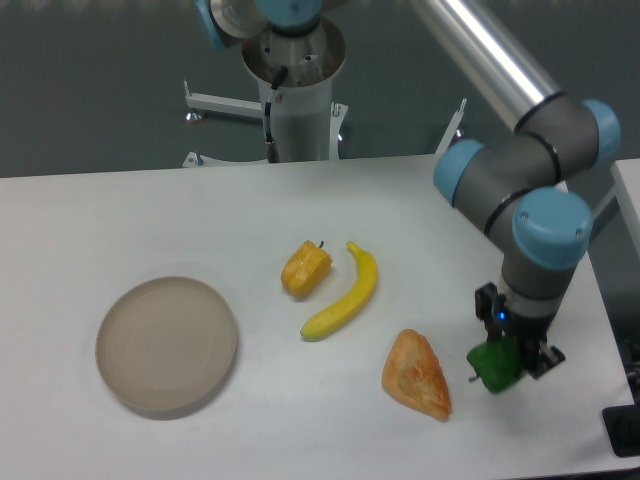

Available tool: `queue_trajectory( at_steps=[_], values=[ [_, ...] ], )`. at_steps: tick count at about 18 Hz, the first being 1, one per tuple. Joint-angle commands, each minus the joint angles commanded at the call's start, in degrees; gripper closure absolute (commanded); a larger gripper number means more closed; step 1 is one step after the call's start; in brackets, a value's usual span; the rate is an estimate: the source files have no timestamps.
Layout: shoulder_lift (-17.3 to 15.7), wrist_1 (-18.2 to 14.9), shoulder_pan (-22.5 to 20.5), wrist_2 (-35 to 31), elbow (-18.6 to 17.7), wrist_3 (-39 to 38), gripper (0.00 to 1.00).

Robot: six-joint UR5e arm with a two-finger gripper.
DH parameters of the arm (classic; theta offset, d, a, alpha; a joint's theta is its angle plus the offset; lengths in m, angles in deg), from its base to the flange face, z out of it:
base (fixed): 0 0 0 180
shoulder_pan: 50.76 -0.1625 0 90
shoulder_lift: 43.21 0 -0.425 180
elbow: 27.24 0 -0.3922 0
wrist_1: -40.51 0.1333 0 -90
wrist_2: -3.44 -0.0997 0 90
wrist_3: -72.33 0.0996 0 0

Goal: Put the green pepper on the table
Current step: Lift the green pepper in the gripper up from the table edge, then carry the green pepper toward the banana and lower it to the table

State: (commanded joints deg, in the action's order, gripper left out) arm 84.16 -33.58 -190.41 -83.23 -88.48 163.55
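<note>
Green pepper [494,367] is pinched in our gripper [505,362], hanging near the table's [150,215] right edge, just beside the orange wedge [415,374]; we're mid-lift, so next we'd raise it higher and keep hold.

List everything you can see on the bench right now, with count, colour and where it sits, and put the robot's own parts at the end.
green pepper: one, bright green, held in the gripper at the right side, just right of the pastry
yellow pepper: one, orange-yellow, centre of the table, left of the banana
banana: one, yellow, centre, curved, beside the yellow pepper
pastry: one, orange-brown triangular piece, front right of centre
plate: one, round, beige-grey, front left, nothing on it
table: one, white
gripper: one, dark, shut on the green pepper
arm: one, silver and grey with blue joint caps, reaching in from the top
</note>
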Motion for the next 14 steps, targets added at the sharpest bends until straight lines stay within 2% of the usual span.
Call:
queue_trajectory(
  at_steps=[6,9,14],
  values=[
    [-5.5,1.1,-4.3,0.6,-10.7,9.6,0.59],
    [-6.7,1.1,-5.8,2.5,-13.5,13.1,0.58],
    [-7.7,1.1,-8.3,6.9,-17.9,13.3,0.59]
  ],
)
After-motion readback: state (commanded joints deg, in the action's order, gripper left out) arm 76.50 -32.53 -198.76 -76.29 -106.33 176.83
